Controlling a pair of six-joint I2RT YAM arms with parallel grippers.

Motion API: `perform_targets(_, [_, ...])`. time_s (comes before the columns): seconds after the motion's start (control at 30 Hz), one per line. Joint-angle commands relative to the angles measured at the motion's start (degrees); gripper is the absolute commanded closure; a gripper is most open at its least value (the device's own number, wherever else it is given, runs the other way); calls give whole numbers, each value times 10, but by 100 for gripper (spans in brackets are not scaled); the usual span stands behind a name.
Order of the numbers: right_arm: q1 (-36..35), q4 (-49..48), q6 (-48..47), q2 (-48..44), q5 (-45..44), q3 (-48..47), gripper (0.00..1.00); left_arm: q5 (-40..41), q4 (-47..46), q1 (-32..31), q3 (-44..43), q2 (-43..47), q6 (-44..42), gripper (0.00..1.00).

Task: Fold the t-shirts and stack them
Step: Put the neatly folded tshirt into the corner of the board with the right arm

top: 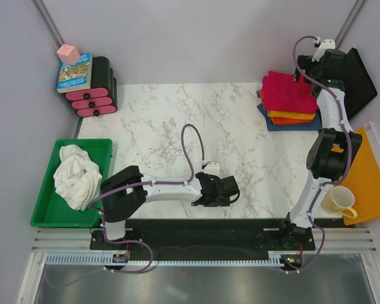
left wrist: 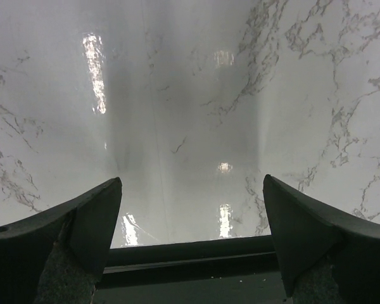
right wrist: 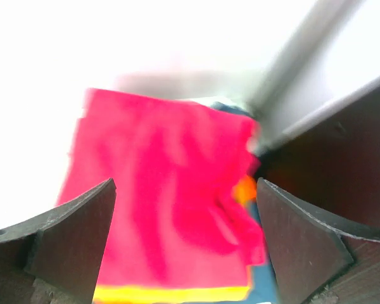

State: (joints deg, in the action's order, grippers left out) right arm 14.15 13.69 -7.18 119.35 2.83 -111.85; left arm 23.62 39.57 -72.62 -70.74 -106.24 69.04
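The crimson-red t-shirt (top: 288,92) lies folded on top of a stack at the far right corner of the table (top: 177,126). Beneath it, the edges of a yellow-orange t-shirt (top: 292,114), an orange t-shirt (top: 291,120) and a blue t-shirt (top: 270,119) at the bottom are visible.

The right claw (right wrist: 185,190) is positioned above this stack. Its fingers are spread apart with nothing between them. The wrist view is blurred, so contact with the cloth cannot be determined. A black panel (top: 362,76) stands just beside the stack on the right.

The left claw (left wrist: 193,190) is near the front edge of the table, over bare marble. Its fingers are spread apart and hold nothing.

A white t-shirt (top: 76,176) lies crumpled in a green tray (top: 44,212) at the left side. Pink-and-black cases (top: 100,88) stand at the far left corner, with a book (top: 74,71) and a pink block (top: 68,54) on top. An orange board (top: 375,183) and a yellow cup (top: 339,201) sit beside the right arm.
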Motion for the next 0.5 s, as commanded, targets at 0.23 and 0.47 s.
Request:
perform_targets(0.23, [22,53,58,-71,171,86,2,29,-49,-14,27,51,-8,0])
perform_targets(0.47, [31,127,71,107,99,-213,57,22,-39,-32,32,72,4,0])
